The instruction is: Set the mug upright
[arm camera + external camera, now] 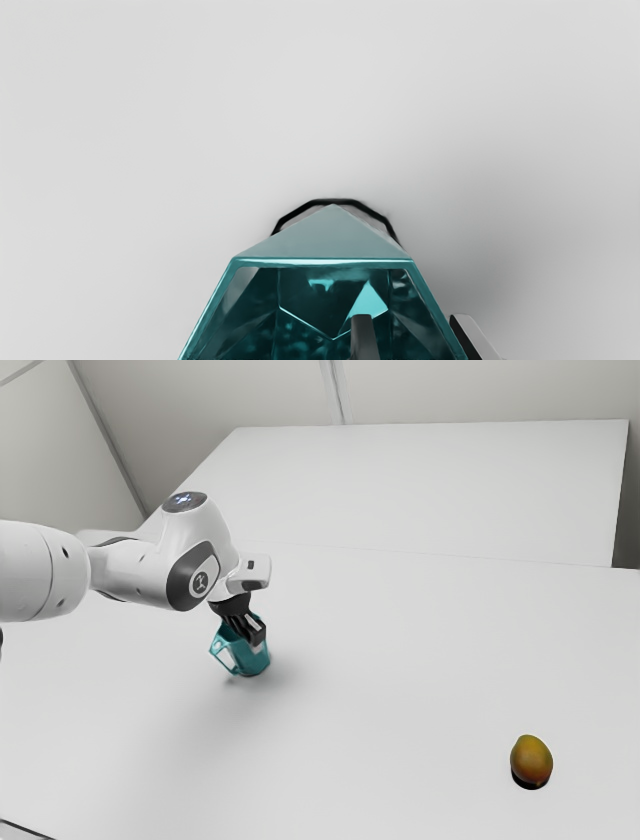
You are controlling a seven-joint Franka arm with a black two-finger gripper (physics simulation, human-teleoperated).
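Saw high gloss on the mug (pixel 325 237), hard and smooth, like glazed ceramic or plastic. Found smooth, plastic-looking shells with a soft sheen on the arm (pixel 140 575), a darker, fairly matt hand (pixel 256 641), smooth, lightly shiny skin on the fruit (pixel 531 760), and a smooth, matt worktop (pixel 400 680).

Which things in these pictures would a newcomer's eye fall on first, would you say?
Probably the teal, faceted mug, vivid against the pale table, with the black gripper reaching into its mouth. Next might come the white arm stretching in from the exterior view's left, then the orange-brown fruit alone near that view's lower right.
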